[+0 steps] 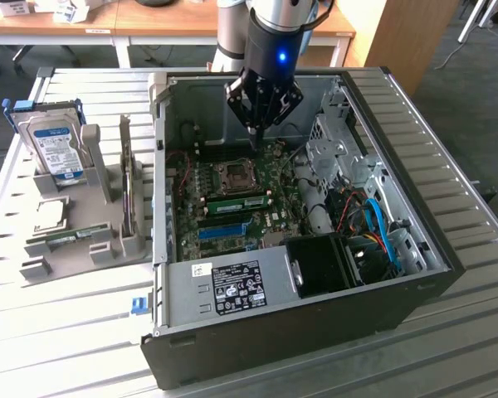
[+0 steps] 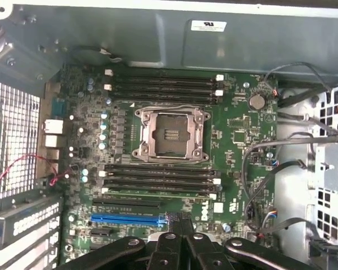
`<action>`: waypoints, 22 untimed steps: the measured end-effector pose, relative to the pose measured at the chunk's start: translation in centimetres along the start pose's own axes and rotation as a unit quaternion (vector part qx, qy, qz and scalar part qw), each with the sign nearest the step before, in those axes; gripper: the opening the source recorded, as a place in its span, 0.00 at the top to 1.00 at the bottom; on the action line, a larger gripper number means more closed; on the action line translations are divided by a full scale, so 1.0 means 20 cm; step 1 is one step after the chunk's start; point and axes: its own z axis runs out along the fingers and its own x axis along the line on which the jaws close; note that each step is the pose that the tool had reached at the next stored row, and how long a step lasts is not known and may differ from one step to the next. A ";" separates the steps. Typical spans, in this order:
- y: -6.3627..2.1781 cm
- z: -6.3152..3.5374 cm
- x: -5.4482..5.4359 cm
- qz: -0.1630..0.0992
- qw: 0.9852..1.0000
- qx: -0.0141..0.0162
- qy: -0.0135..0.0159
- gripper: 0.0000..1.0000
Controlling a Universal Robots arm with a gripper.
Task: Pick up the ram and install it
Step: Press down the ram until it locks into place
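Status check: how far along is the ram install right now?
Done, apparently: a green ram stick sits in the slot row between the processor socket and the blue slot.
In hand: nothing. The end effector is shut and empty above the motherboard.
Left: I cannot confirm the stick is fully seated. A second green stick lies in the grey holder outside the case.

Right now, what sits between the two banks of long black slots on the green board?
The wrist view shows the square, metal-framed processor socket there.
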 end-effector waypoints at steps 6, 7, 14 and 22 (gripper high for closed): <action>0.000 0.000 0.00 0.008 1.000 0.000 0.004 0.89; 0.000 0.000 0.00 0.008 1.000 0.000 0.004 0.89; 0.000 0.000 0.00 0.008 1.000 0.001 0.004 0.89; 0.000 0.000 0.00 0.008 1.000 0.005 0.004 0.89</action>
